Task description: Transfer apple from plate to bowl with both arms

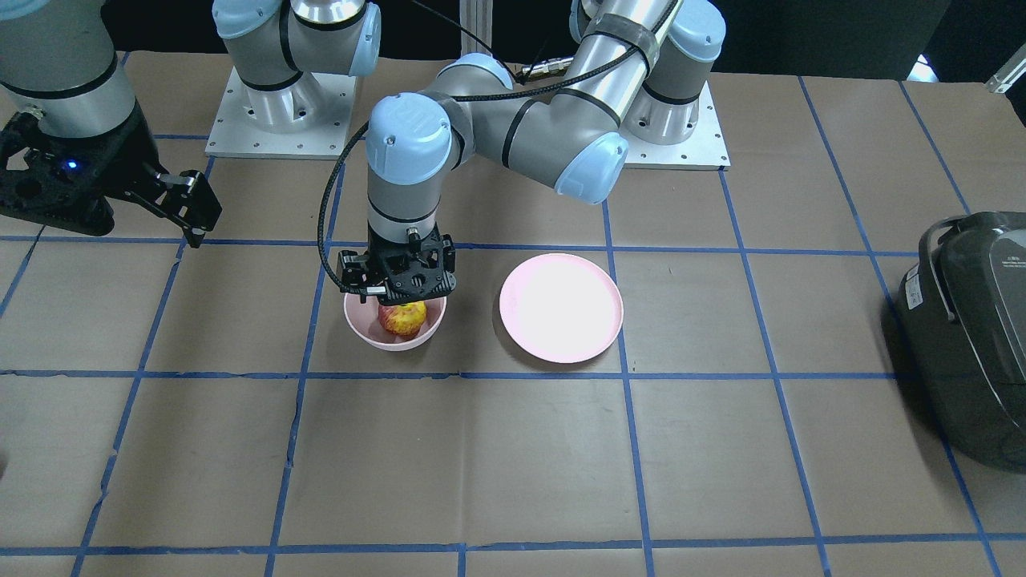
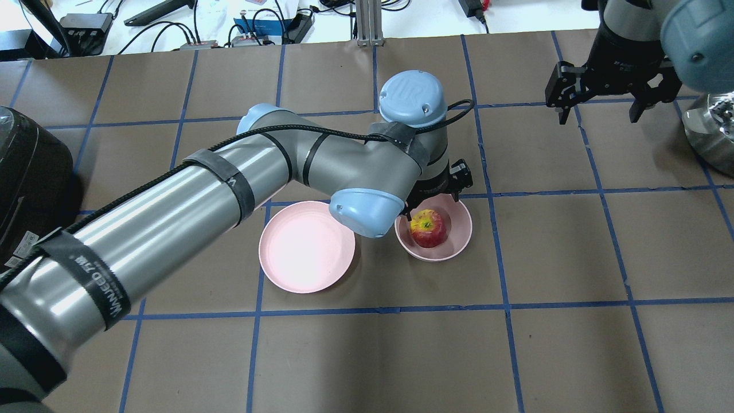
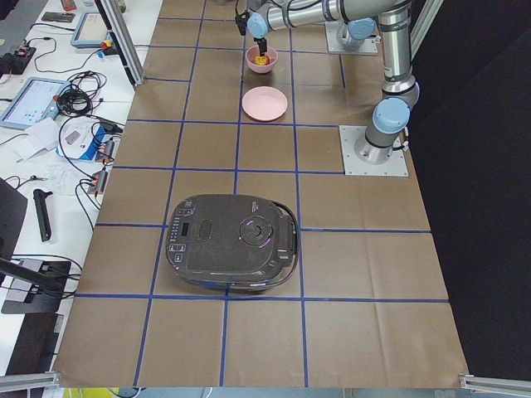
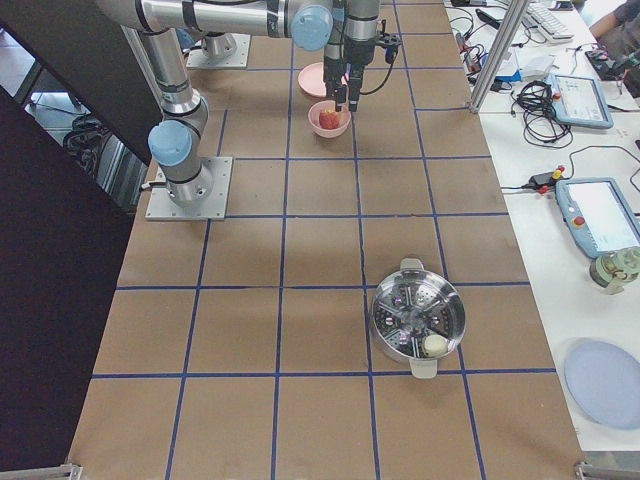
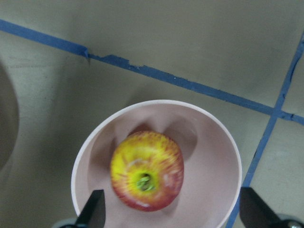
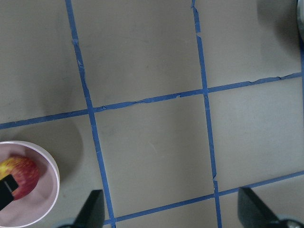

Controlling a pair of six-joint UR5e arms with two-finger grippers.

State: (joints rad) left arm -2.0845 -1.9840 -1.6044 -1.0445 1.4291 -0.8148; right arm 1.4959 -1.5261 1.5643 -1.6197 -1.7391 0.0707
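Apple in bowl; both pincers wide.
Apple (image 2: 428,228) rests dimple-up inside the bowl (image 2: 460,240). The bowl stands on the desk (image 2: 573,258) just right of the plate (image 2: 307,246) in the overhead view, not touching it. Left pincer (image 5: 172,213) hangs directly over the bowl, fingers spread wide, gripping nothing. Right pincer (image 2: 599,112) hovers far right, also wide, empty.

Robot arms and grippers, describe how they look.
The left arm and right arm are grey tubes with blue joint caps. A black cable, held by black lettered straps, runs along the left. The left gripper and right gripper are black; the right shows a blue light.
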